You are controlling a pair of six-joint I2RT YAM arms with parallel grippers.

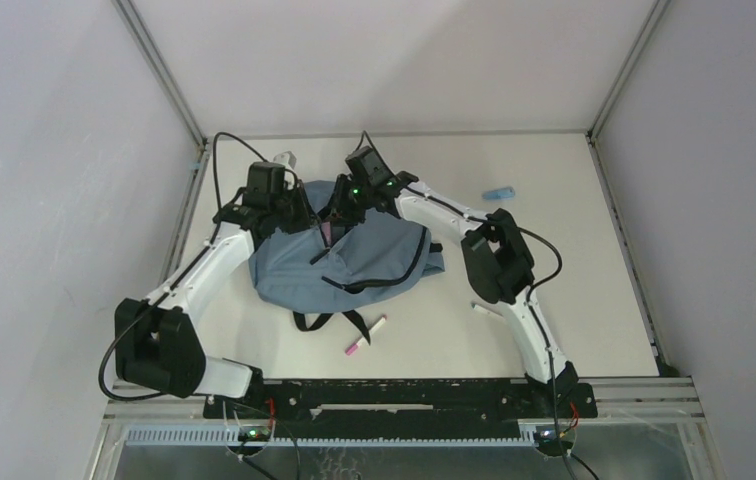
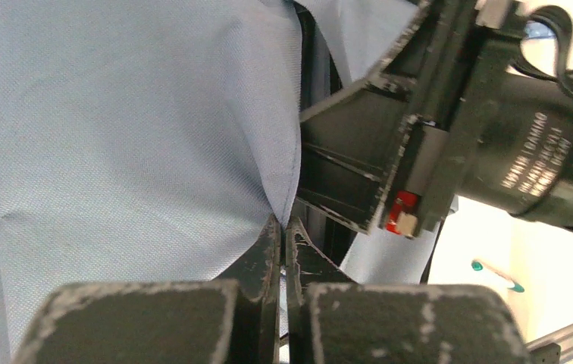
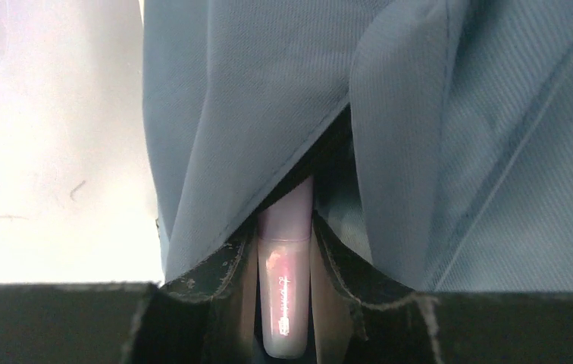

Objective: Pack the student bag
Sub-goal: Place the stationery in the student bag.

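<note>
The student bag [image 1: 364, 262], soft blue-grey with black straps and zips, lies in the middle of the table. My left gripper [image 2: 283, 225] is shut on a fold of the bag's fabric [image 2: 154, 129] at the edge of its opening, near the bag's far left [image 1: 299, 215]. My right gripper [image 3: 286, 227] is shut on a pale pink marker [image 3: 286, 292]. The marker's far end points into the dark gap between the bag's folds [image 3: 268, 114]. From above, the right gripper [image 1: 339, 215] hangs over the bag's far edge, close beside the left one.
A second pink marker [image 1: 366, 335] lies near the bag's straps at the front. A white pen [image 1: 486, 310] rests by the right arm, a small blue item [image 1: 499, 192] at the back right, a white object [image 1: 284, 158] at the back left. A green-tipped pen [image 2: 498, 275] shows beyond the right arm's wrist [image 2: 526, 152].
</note>
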